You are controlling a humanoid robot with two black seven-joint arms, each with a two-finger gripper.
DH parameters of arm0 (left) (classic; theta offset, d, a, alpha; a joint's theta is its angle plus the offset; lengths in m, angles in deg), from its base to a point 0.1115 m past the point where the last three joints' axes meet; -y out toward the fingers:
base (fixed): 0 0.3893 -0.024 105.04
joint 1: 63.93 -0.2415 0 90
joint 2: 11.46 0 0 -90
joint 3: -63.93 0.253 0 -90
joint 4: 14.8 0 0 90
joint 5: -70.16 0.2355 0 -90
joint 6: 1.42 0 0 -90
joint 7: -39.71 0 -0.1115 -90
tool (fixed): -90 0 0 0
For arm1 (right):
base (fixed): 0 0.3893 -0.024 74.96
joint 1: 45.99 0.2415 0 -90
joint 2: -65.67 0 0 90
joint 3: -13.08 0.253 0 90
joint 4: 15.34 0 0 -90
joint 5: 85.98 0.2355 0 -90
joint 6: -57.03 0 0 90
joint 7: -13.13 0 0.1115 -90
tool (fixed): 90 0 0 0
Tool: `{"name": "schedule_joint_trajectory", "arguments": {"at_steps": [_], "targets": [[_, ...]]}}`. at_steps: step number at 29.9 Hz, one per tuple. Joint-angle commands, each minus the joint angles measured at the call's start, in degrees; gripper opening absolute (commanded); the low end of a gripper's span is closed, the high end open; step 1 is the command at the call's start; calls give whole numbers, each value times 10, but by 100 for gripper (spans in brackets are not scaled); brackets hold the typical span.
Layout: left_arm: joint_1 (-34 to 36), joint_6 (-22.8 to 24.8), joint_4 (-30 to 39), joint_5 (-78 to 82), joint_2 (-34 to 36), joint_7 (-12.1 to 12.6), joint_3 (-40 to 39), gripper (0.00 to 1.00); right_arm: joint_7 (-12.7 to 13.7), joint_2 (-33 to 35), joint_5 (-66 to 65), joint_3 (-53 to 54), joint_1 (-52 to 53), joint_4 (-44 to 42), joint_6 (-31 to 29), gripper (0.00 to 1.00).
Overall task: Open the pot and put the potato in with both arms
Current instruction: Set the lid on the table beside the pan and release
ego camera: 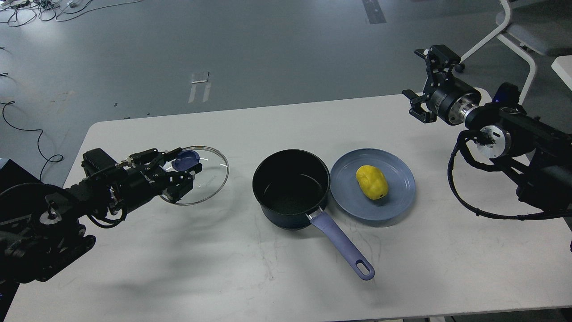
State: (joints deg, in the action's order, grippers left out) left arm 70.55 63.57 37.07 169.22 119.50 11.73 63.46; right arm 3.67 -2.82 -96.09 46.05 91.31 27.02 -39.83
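The dark pot (291, 188) with a purple handle (342, 245) stands open in the middle of the white table. A yellow potato (371, 182) lies on a blue plate (397, 197) just right of the pot. My left gripper (178, 167) is shut on the blue knob (187, 159) of the glass lid (210, 179) and holds it low over the table, left of the pot. My right gripper (424, 80) is open and empty, raised above the table's far right corner, well away from the potato.
A white chair (514, 40) stands behind the table at the far right. Cables lie on the grey floor at the left. The table's (250, 277) front half is bare white surface with scuff marks.
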Motion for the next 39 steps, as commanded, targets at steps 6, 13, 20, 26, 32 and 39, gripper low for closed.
{"name": "schedule_joint_trajectory", "arguments": {"at_steps": [6, 13, 20, 26, 32, 39], "targets": [[-34, -30, -109, -21, -82, 0, 0, 40, 1, 0, 0, 0, 0, 1, 0, 100], [-49, -30, -141, -24, -92, 0, 1, 44, 2, -1, 0, -1, 0, 1, 0, 100], [-54, -30, -141, -25, -90, 0, 2, 98, 2, -1, -1, 0, -2, 0, 0, 100], [-48, -30, -128, -79, -83, 0, 1, 98, 1, -1, -1, 0, -4, -1, 0, 100], [-9, -30, -31, -201, -33, 0, -7, 98, 1, 1, -3, -2, -1, 2, -3, 100], [132, 141, 46, -533, -21, 0, -33, 98, -55, 1, -74, -98, 35, 11, -3, 100]]}}
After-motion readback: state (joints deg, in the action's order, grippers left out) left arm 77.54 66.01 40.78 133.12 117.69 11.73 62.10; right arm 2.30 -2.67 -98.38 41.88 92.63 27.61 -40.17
